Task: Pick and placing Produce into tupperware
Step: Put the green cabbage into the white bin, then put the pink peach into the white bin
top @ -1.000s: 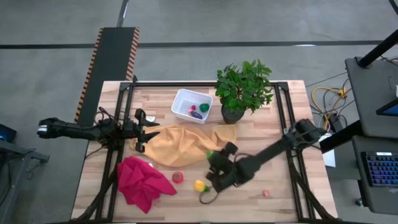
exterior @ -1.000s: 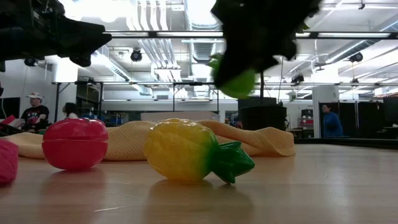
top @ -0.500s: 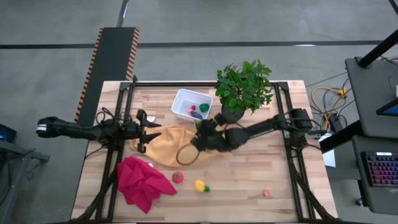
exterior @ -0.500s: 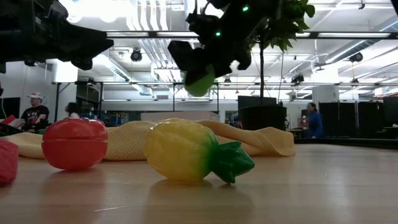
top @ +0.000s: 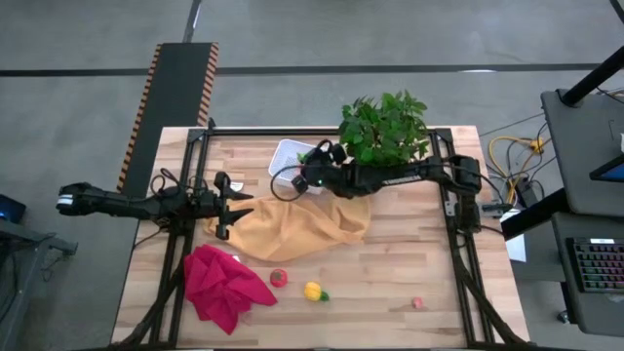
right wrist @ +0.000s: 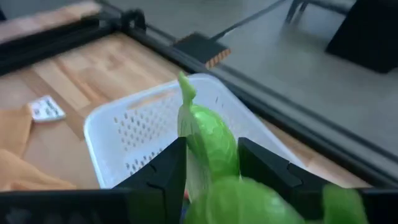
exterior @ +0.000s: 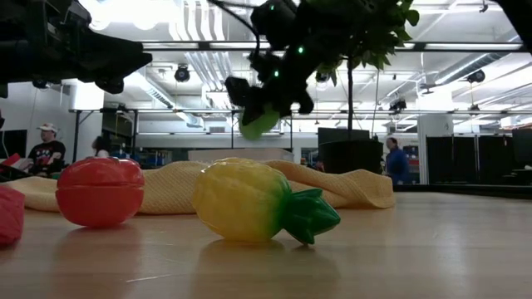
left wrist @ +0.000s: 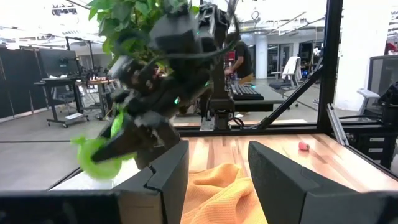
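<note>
1. The right claw grips a green toy vegetable above the white bin.
2. Centre it over the bin's floor, lower, then release gently.
3. The left claw waits open, beside the orange cloth on the bench.

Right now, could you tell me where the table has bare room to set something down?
Bare wood lies right of the yellow cloth, up to the pink piece, and left of the white bin. Around the bin it is crowded: plant, right gripper.
</note>
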You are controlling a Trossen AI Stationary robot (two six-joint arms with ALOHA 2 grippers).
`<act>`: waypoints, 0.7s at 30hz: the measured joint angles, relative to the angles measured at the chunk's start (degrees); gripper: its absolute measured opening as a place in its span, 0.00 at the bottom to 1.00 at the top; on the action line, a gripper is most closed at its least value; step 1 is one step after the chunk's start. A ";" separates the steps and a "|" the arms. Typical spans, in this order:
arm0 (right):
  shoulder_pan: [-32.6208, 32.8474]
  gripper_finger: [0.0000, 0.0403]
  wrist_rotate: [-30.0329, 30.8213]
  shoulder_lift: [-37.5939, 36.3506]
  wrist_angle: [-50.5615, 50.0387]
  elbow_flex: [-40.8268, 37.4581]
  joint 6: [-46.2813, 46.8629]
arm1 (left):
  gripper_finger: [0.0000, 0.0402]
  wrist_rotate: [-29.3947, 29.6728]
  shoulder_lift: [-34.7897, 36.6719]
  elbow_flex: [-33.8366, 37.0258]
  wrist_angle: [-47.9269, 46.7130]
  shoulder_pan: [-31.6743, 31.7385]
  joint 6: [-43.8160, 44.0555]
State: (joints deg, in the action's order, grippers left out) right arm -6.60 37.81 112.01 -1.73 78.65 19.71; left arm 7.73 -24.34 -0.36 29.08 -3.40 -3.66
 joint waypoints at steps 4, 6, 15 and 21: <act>-0.76 0.34 -2.20 2.22 1.43 0.00 -0.26 | 0.38 0.01 -0.01 0.00 0.00 0.01 0.00; -0.64 0.35 -2.15 3.30 1.48 0.00 -0.69 | 0.38 0.00 -0.01 0.00 0.00 0.01 0.00; 2.43 0.48 -2.22 1.20 1.80 1.10 -2.98 | 0.38 0.01 -0.02 0.00 -0.02 0.00 -0.02; 8.44 0.49 -3.83 0.10 1.80 4.55 -5.87 | 0.38 0.02 -0.02 0.00 -0.02 0.00 -0.02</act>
State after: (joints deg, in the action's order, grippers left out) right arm 1.84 33.98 112.12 0.08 83.20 13.84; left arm 7.75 -24.36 -0.36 29.06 -3.39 -3.68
